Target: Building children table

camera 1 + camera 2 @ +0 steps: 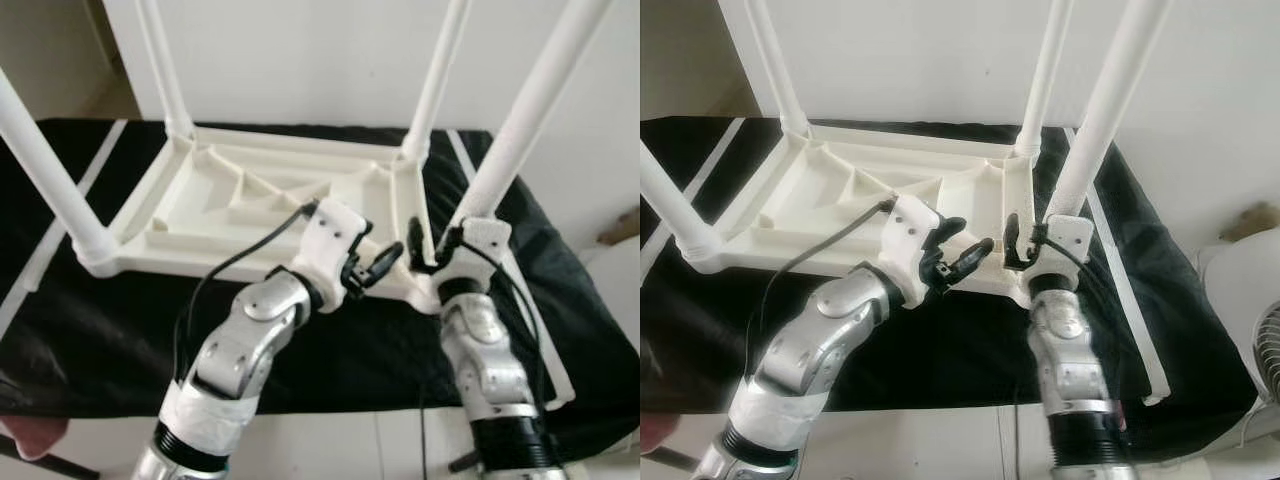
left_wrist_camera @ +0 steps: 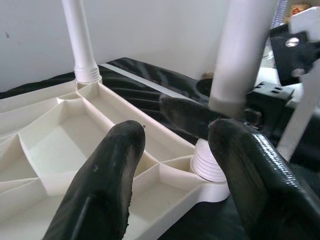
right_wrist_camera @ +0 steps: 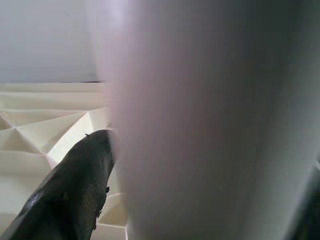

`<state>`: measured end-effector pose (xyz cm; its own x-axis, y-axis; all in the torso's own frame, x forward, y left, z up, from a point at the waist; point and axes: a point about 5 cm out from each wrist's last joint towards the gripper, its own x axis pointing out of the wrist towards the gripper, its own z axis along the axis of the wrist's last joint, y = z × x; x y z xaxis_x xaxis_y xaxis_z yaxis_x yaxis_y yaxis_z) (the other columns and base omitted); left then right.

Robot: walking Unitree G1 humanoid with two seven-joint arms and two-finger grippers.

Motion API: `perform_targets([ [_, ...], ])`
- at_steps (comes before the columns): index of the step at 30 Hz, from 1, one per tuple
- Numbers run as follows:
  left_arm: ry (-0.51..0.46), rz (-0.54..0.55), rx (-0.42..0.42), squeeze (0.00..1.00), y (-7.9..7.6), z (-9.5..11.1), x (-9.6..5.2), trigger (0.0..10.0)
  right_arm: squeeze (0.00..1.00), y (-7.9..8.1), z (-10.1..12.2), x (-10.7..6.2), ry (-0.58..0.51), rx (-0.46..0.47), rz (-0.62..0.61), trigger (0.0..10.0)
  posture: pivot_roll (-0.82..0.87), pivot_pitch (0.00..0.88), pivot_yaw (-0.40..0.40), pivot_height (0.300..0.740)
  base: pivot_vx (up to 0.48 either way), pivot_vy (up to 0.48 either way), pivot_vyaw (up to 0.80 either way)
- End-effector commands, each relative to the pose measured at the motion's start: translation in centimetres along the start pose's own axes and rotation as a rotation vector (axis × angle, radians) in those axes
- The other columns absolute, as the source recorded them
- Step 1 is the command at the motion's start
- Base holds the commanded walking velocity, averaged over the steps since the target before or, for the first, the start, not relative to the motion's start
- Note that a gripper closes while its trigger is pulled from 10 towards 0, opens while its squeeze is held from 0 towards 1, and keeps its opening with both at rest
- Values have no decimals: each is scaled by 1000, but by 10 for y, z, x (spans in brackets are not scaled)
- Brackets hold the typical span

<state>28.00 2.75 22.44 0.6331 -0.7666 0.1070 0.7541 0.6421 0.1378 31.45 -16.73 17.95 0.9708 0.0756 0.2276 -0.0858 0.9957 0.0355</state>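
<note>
Left eye view: white tabletop [image 1: 240,205] lies upside down on a black cloth [image 1: 90,330], ribs up. Legs stand at three corners: 10 o'clock, 12 to 1 o'clock and 9 o'clock. A fourth leg [image 1: 520,130] slants up toward 1 o'clock from the near corner at 4 o'clock. Right gripper [image 1: 425,250] grasps that leg's base. Left gripper [image 1: 385,262] sits just beside it at the tabletop's near rim, fingers parted, holding nothing.

Left wrist view: two black fingers [image 2: 107,185] spread apart. Between them, the leg's lower end sits in a ridged white socket [image 2: 210,167] on the tabletop corner.

Right wrist view: blurred leg [image 3: 200,125] close up; one black finger [image 3: 75,185] lies against it.
</note>
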Motion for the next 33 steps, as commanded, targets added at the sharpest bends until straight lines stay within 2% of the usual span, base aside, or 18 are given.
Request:
perform_targets([
  [1,13,-7,1,0,-2,-2,1,10000,0,-2,-3,-1,15,1,80,10000,-108,53,-18,740,0,0,0],
  [3,13,-7,1,0,-2,-2,1,10000,0,-2,-3,-1,15,1,80,10000,-108,53,-18,740,0,0,0],
  [5,11,-9,1,0,-2,-2,1,10000,0,-10,-3,-2,22,-28,165,10000,-109,52,-17,740,0,0,0],
  [6,11,-9,1,0,-2,-2,1,10000,0,-10,-3,-2,22,-28,165,10000,-109,52,-17,740,0,0,0],
  [7,10,-10,1,0,-2,-1,2,10000,0,-14,-3,-2,29,-42,204,9059,-109,53,-17,740,0,0,0],
  [8,10,-11,1,0,-2,-1,2,10000,0,-17,-2,-1,34,-52,240,8588,-109,55,-16,740,0,0,0],
  [10,10,-11,1,0,-2,-1,2,10000,0,-17,-2,-1,34,-52,240,8588,-109,55,-16,740,0,0,0],
  [11,10,-10,2,0,-2,-1,2,10000,0,-19,-1,-2,39,-61,272,4941,-109,55,-16,740,0,0,0],
  [12,10,-10,2,0,-2,-1,2,10000,0,-19,-1,-2,39,-61,272,4941,-109,55,-16,740,0,0,0],
  [13,10,-9,3,0,-1,-1,2,10000,0,-23,-1,-2,49,-72,301,2353,-108,55,-15,740,0,0,0],
  [15,10,-9,3,0,-1,-1,2,10000,0,-23,-1,-2,49,-72,301,2353,-108,55,-15,740,0,0,0],
  [16,10,-6,3,0,-1,-1,2,10000,0,-29,-1,-1,64,-77,320,0,-105,58,-18,740,0,0,0],
  [19,6,5,-1,0,0,0,1,10000,0,-40,-2,0,89,-63,317,0,-101,61,-22,740,0,0,0],
  [30,2,17,-7,0,1,1,0,10000,0,-40,-13,-6,125,7,266,0,-97,73,-21,740,0,0,0],
  [31,2,17,-8,0,1,1,0,10000,0,-40,-14,-6,132,10,259,10000,-97,78,-20,740,0,0,0],
  [33,3,17,-8,0,1,2,-1,10000,0,-39,-15,-5,138,17,252,10000,-99,82,-19,740,0,0,0],
])
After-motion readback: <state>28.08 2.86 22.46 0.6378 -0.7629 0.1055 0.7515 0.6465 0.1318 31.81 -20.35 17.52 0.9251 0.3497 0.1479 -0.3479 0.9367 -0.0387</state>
